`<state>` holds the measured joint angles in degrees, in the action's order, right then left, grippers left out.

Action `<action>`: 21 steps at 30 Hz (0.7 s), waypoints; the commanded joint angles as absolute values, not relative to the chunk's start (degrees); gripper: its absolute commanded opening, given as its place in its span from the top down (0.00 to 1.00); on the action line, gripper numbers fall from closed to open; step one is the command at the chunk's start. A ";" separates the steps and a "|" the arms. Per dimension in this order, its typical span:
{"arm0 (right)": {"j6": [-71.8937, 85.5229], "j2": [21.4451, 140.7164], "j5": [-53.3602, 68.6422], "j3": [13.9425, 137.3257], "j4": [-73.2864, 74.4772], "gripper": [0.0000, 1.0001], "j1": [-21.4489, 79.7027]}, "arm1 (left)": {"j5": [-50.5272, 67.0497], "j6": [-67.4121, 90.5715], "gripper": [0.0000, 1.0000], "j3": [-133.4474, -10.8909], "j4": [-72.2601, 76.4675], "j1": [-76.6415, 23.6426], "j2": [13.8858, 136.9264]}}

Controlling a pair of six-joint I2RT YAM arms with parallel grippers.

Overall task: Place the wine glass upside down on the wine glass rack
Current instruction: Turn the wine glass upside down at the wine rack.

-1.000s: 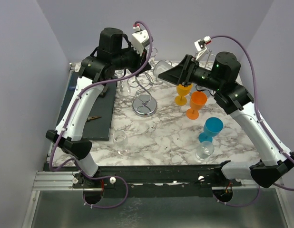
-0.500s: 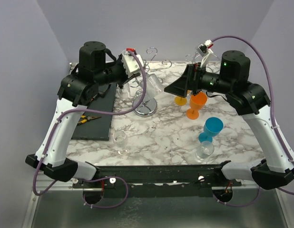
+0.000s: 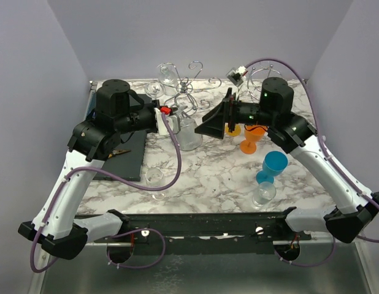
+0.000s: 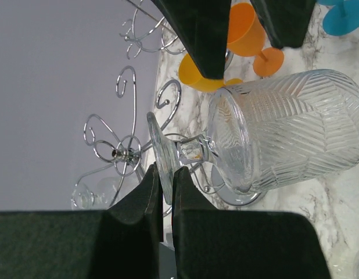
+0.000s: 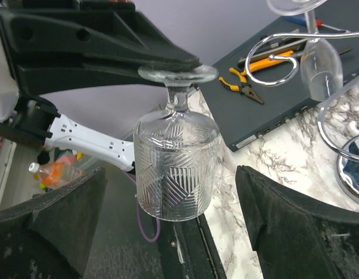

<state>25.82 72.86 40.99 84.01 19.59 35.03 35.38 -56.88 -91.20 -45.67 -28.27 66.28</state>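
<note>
Nearest, pinches the wine glass [image 4: 284,131] by the thin edge of its foot in the left jaws [image 4: 165,174], all but closed, bowl hanging mouth-down above the tabletop [image 3: 208,177]. Flanks that bowl with the right jaws [image 3: 213,122], spread fully wide, gripping nothing. Further back, stops short of the wine glass rack [image 3: 186,82]. Could slip or pivot in so slight a pinch; might clip a wire hook going in.

The wine glass [image 4: 284,128] is clear and herringbone-cut, the table [image 3: 202,177] grey-veined white.
</note>
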 commanded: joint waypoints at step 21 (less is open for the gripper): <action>23.44 70.89 17.81 63.48 -9.56 0.52 47.90 | 37.44 -59.94 1.00 -90.90 -39.37 -28.65 63.82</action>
